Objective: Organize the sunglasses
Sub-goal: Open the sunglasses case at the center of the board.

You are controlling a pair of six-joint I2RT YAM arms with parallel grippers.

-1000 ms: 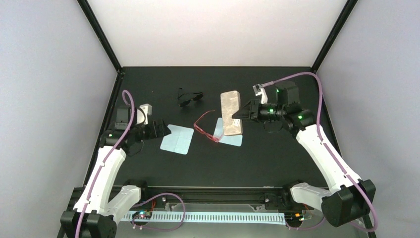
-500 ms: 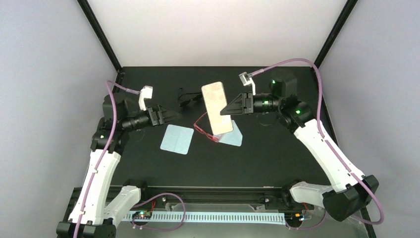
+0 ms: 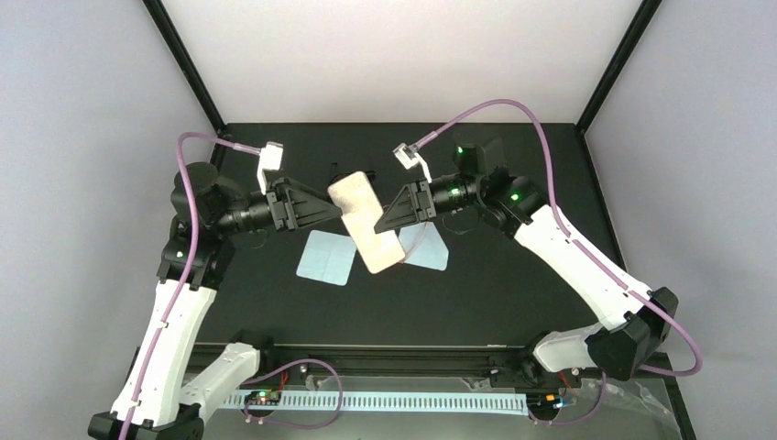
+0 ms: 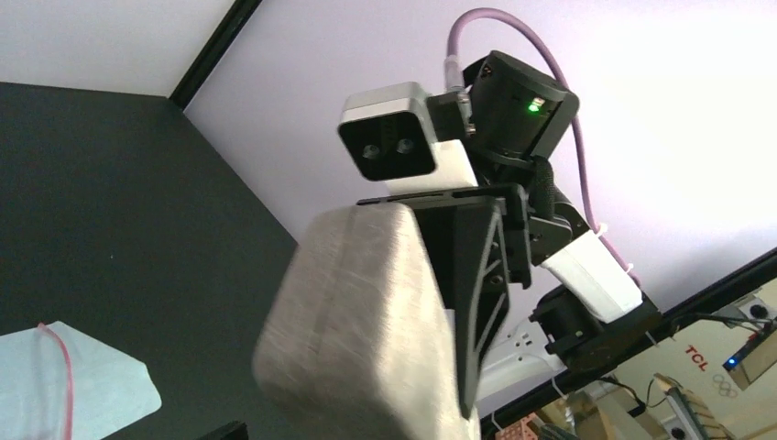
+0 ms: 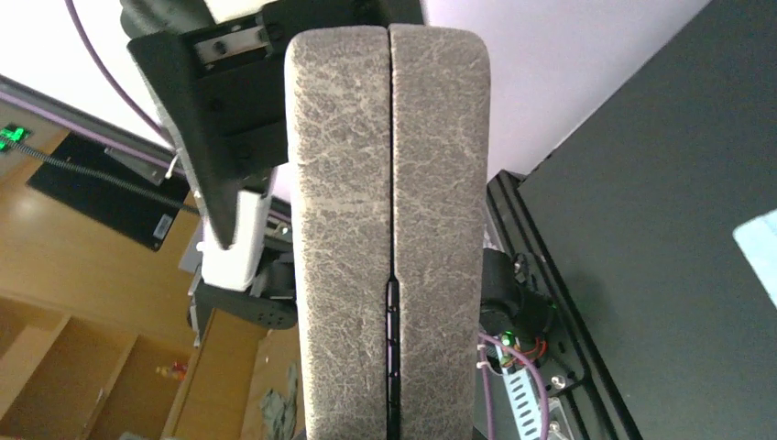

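Observation:
A beige-grey textured glasses case (image 3: 366, 223) hangs tilted in the air over the middle of the table. My right gripper (image 3: 385, 216) is shut on its right side. My left gripper (image 3: 337, 209) is level with it and reaches the case's left edge; it looks open. The case fills the left wrist view (image 4: 366, 321) and the right wrist view (image 5: 389, 229), where its closed seam faces the camera. The sunglasses are mostly hidden behind the case; only a thin red arm (image 4: 62, 385) shows, lying on a pale blue cloth.
Two pale blue cloths lie on the black table, one left of centre (image 3: 328, 257) and one right of centre (image 3: 429, 249). A black dark-lensed pair (image 3: 341, 172) lies further back, mostly hidden by the case.
My right gripper lifted the case off the table and carried it left and up. My left arm rose and swung right until its gripper met the case.

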